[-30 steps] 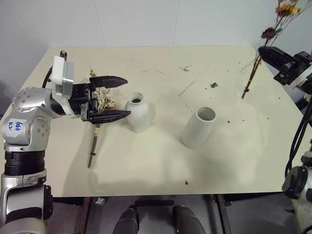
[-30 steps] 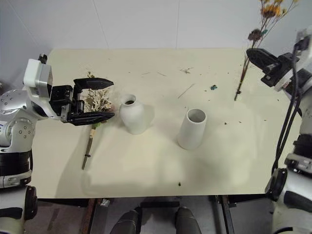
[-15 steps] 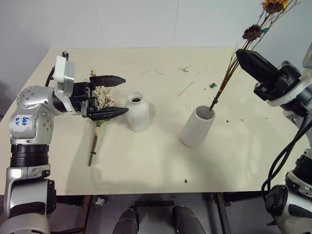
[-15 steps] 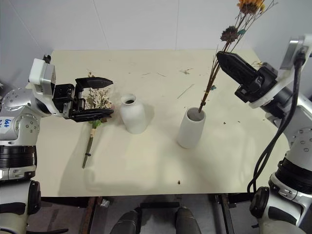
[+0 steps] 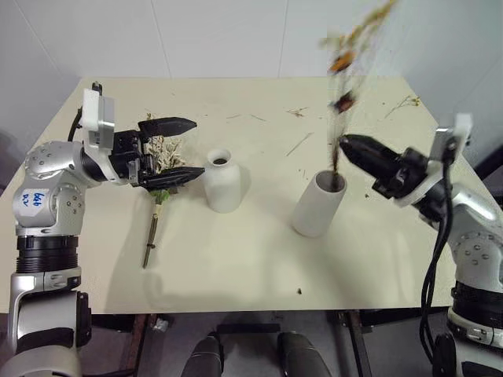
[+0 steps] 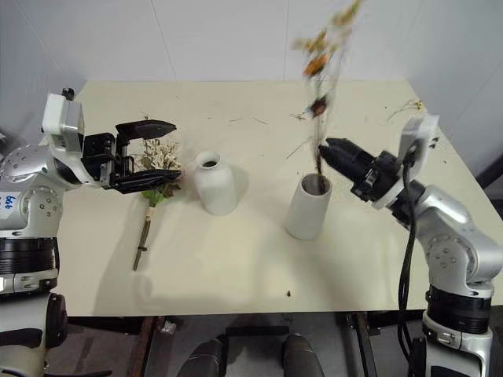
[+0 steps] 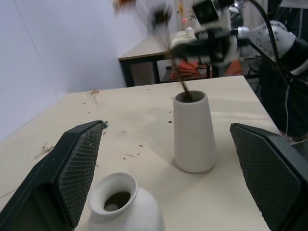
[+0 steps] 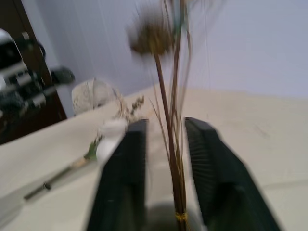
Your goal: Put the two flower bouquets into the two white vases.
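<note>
Left eye view: yellow-orange bunch (image 5: 346, 71) stands in tall cylinder vase (image 5: 320, 204); right end effector (image 5: 343, 146) fingers parted around stems, loose. Cream bunch (image 5: 161, 169) lies on worktop (image 5: 259, 259) beside round vase (image 5: 222, 182), under wide-open, empty left end effector (image 5: 182, 151). Half done.

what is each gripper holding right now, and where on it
Nothing is firmly held. The right gripper has its fingers parted around the yellow-orange bouquet's stems, which stand in the tall white vase. The left gripper is open over the cream-white bouquet on the table.
</note>
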Robot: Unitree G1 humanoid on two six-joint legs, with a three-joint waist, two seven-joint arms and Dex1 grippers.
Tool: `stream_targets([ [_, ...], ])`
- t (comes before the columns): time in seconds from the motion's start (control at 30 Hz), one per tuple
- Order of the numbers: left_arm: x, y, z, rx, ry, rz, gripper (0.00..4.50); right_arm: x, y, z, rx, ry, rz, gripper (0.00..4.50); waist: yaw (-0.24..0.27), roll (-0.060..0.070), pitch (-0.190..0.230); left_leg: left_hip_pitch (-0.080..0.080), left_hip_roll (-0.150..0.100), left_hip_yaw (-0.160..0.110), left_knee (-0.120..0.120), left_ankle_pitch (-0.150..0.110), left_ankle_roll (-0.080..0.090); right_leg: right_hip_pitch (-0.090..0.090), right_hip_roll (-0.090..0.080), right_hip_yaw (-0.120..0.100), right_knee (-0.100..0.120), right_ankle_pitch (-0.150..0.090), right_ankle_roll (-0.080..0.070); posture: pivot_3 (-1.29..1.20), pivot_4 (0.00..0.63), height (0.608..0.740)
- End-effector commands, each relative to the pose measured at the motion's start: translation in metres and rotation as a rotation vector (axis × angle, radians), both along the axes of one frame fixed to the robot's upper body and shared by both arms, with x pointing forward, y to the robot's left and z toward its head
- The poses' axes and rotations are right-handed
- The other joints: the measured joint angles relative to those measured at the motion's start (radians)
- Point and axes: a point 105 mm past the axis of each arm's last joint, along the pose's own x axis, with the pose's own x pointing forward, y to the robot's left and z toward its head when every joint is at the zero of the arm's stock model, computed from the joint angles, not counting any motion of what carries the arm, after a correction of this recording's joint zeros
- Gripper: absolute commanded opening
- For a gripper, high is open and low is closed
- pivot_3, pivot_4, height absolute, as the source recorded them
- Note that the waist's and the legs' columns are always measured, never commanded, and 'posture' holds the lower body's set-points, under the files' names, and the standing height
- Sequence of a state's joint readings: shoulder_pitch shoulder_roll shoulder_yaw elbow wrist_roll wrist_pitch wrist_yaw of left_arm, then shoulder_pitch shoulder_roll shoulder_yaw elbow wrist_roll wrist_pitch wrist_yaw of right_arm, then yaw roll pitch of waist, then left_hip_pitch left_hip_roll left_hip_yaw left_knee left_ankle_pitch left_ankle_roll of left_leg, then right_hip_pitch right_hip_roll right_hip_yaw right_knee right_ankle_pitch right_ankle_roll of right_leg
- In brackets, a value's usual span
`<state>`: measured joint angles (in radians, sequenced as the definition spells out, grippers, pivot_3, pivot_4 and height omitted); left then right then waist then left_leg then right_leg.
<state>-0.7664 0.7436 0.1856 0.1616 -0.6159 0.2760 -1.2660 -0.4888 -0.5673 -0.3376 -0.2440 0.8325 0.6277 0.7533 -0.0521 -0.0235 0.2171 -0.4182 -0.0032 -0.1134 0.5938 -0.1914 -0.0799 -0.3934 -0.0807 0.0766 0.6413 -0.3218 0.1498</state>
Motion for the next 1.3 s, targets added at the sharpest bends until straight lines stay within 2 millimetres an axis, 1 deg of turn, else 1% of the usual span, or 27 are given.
stream_targets([
  [0.03, -0.004, 0.011, 0.012, 0.005, -0.061, 0.053, 4.50, -0.007, -0.004, 0.017, -0.014, -0.083, -0.002, 2.70, 0.000, 0.000, 0.000, 0.000, 0.000, 0.000, 0.000, 0.000, 0.000, 0.000, 0.000, 0.000, 0.000, 0.000, 0.000, 0.00, 0.150, 0.740],
  [0.2, -0.004, 0.014, 0.012, 0.009, -0.059, 0.066, 4.50, -0.009, -0.006, 0.018, -0.021, -0.086, 0.001, 4.40, 0.002, 0.000, 0.000, 0.000, 0.000, 0.000, 0.000, 0.000, 0.000, 0.000, 0.000, 0.000, -0.001, 0.000, 0.000, 0.00, 0.150, 0.740],
  [0.27, -0.003, 0.017, 0.011, 0.021, -0.060, 0.081, 4.50, -0.011, -0.010, 0.020, -0.025, -0.090, -0.012, 4.46, 0.002, 0.000, 0.000, 0.000, 0.000, 0.000, 0.000, 0.000, 0.000, 0.000, 0.000, 0.000, -0.001, 0.000, 0.000, 0.00, 0.150, 0.740],
  [0.3, -0.002, 0.022, 0.008, 0.042, -0.056, 0.108, 4.50, -0.013, -0.015, 0.021, -0.036, -0.089, -0.013, 4.46, 0.002, 0.000, 0.000, 0.000, 0.000, 0.000, 0.000, 0.000, 0.000, 0.000, 0.000, 0.000, -0.001, 0.000, 0.000, 0.00, 0.150, 0.740],
  [0.4, 0.006, 0.040, 0.002, 0.104, -0.017, 0.233, 4.50, -0.019, -0.026, 0.026, -0.132, -0.097, -0.014, 4.46, 0.001, 0.000, 0.000, 0.000, 0.000, 0.000, -0.001, 0.000, 0.000, 0.000, 0.000, 0.000, -0.002, 0.000, 0.000, 0.00, 0.150, 0.740],
  [0.47, 0.015, 0.057, -0.006, 0.168, 0.038, 0.368, 4.50, -0.021, -0.037, 0.032, -0.204, -0.101, -0.007, 4.46, 0.001, 0.000, 0.000, -0.001, 0.000, 0.000, -0.002, 0.000, 0.000, -0.001, 0.000, 0.000, -0.003, 0.000, 0.000, 0.00, 0.150, 0.740],
  [0.53, 0.027, 0.082, -0.019, 0.249, 0.149, 0.576, 4.50, -0.025, -0.047, 0.036, -0.279, -0.092, 0.020, 4.46, 0.000, 0.000, 0.000, -0.001, 0.000, 0.000, -0.002, 0.000, 0.000, 0.000, 0.000, 0.000, -0.004, 0.000, 0.000, 0.00, 0.150, 0.740],
  [0.57, 0.029, 0.093, -0.025, 0.280, 0.191, 0.658, 4.50, -0.026, -0.051, 0.037, -0.308, -0.088, 0.033, 4.46, -0.001, 0.000, 0.000, -0.001, 0.000, 0.000, -0.003, 0.000, 0.000, 0.000, 0.000, 0.000, -0.004, 0.000, 0.000, 0.00, 0.150, 0.740],
  [0.6, 0.029, 0.099, -0.028, 0.265, 0.258, 0.708, 4.50, -0.027, -0.055, 0.037, -0.336, -0.078, 0.051, 4.46, -0.002, 0.000, 0.000, -0.001, 0.000, 0.000, -0.003, 0.000, 0.001, 0.000, 0.000, 0.000, -0.004, 0.000, 0.000, 0.00, 0.150, 0.740],
  [0.67, 0.027, 0.105, -0.040, 0.301, 0.373, 0.794, 4.50, -0.029, -0.059, 0.035, -0.387, -0.044, 0.091, 4.46, -0.002, 0.000, 0.000, 0.000, 0.000, 0.001, -0.003, -0.001, 0.001, 0.000, 0.000, 0.001, -0.004, 0.000, 0.000, 0.00, 0.150, 0.740],
  [0.77, 0.024, 0.093, -0.052, 0.343, 0.496, 0.870, 4.50, -0.028, -0.070, 0.033, -0.474, -0.015, 0.121, 4.46, -0.002, 0.000, 0.001, -0.001, 0.000, 0.001, -0.003, -0.001, 0.001, -0.001, 0.000, 0.000, -0.004, 0.000, 0.000, 0.00, 0.150, 0.740],
  [0.8, 0.022, 0.084, -0.058, 0.361, 0.538, 0.868, 4.50, -0.025, -0.073, 0.035, -0.496, -0.019, 0.120, 4.46, -0.001, 0.000, 0.001, -0.001, 0.000, 0.001, -0.003, -0.001, 0.001, -0.001, 0.000, 0.000, -0.004, 0.000, 0.000, 0.00, 0.150, 0.740],
  [0.87, 0.018, 0.077, -0.068, 0.379, 0.608, 0.907, 4.50, -0.023, -0.073, 0.036, -0.515, -0.024, 0.130, 4.46, 0.000, 0.000, 0.001, -0.001, 0.000, 0.001, -0.002, -0.001, 0.001, -0.001, 0.000, 0.001, -0.005, 0.000, 0.000, 0.00, 0.150, 0.740],
  [0.97, 0.010, 0.068, -0.083, 0.417, 0.670, 0.919, 4.50, -0.023, -0.069, 0.039, -0.514, -0.042, 0.152, 4.46, -0.001, 0.000, 0.001, -0.001, 0.000, 0.001, -0.003, -0.001, 0.001, -0.001, 0.000, 0.000, -0.005, 0.000, 0.000, 0.00, 0.150, 0.740],
  [1.07, 0.014, 0.060, -0.094, 0.401, 0.697, 0.959, 4.50, -0.025, -0.062, 0.035, -0.505, -0.046, 0.180, 4.46, -0.002, 0.000, 0.001, -0.002, 0.000, 0.001, -0.003, -0.001, 0.001, -0.002, 0.000, 0.001, -0.005, 0.000, 0.000, 0.00, 0.150, 0.740],
  [1.17, 0.019, 0.060, -0.105, 0.414, 0.696, 1.022, 4.50, -0.030, -0.055, 0.032, -0.500, -0.048, 0.208, 4.46, -0.001, -0.001, 0.001, -0.002, 0.000, 0.001, -0.003, -0.001, 0.001, -0.002, 0.000, 0.000, -0.004, 0.000, 0.000, 0.00, 0.150, 0.740],
  [1.3, 0.023, 0.059, -0.119, 0.434, 0.705, 1.052, 4.50, -0.034, -0.049, 0.033, -0.493, -0.060, 0.224, 4.46, 0.000, -0.001, 0.001, -0.002, 0.000, 0.001, -0.002, -0.001, 0.001, -0.002, 0.000, 0.001, -0.004, 0.000, 0.001, 0.00, 0.150, 0.740],
])
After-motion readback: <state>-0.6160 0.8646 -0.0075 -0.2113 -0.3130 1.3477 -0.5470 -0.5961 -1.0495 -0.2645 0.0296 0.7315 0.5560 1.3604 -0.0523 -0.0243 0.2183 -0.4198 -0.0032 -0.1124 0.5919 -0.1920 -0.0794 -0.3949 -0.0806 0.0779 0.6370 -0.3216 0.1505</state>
